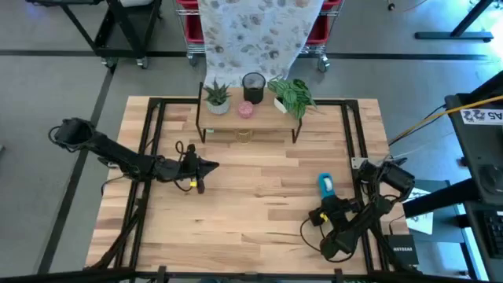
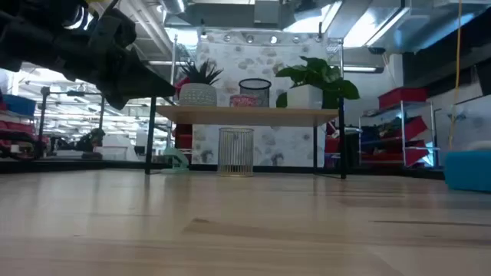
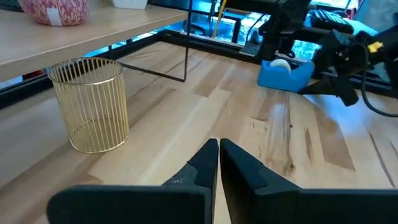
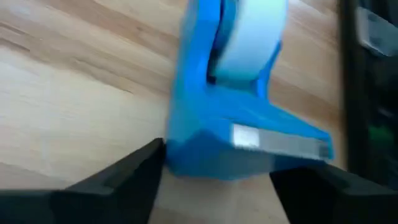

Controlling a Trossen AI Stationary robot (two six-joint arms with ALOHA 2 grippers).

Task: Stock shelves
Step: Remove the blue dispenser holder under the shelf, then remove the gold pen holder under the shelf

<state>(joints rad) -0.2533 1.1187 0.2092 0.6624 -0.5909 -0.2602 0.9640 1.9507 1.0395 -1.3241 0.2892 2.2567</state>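
My right gripper (image 4: 214, 171), fingers spread, straddles the blue plastic tape dispenser (image 4: 239, 93). I judge grasping comes next, then carrying it to the small wood-topped black-legged shelves (image 1: 250, 119). My left gripper (image 1: 211, 166) waits pressed together.

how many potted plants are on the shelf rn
2. A spiky plant sits at the left end of the shelves' top plank; a leafy plant sits at the right end. None seems hidden.
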